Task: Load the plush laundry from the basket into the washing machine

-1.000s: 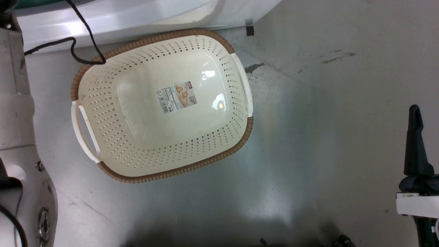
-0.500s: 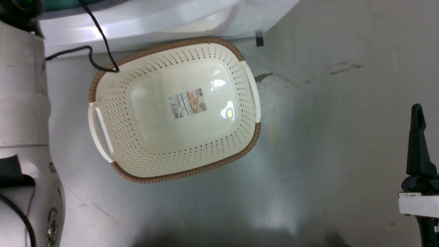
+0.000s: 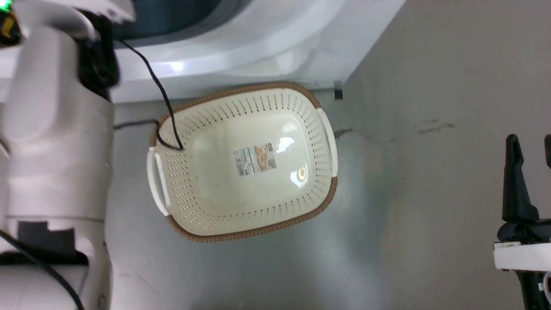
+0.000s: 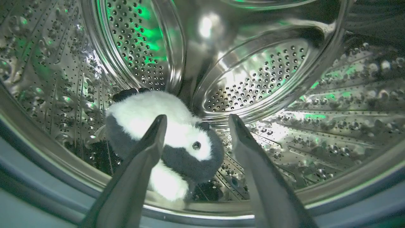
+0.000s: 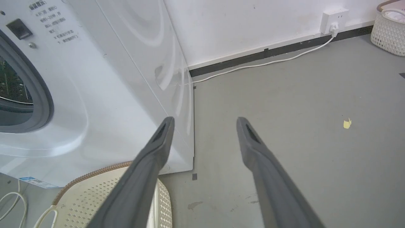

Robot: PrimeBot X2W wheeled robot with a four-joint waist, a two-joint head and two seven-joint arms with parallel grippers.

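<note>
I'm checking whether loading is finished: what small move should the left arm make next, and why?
Probably draw the left gripper straight back out of the drum. Its jaws stand open, the panda lies ungripped on the drum's bottom, and the basket holds no laundry, so nothing seems left to place.

panda plush (image 4: 180, 136) low inside washing machine (image 5: 126, 95), cream basket (image 3: 258, 215) alongside
</note>
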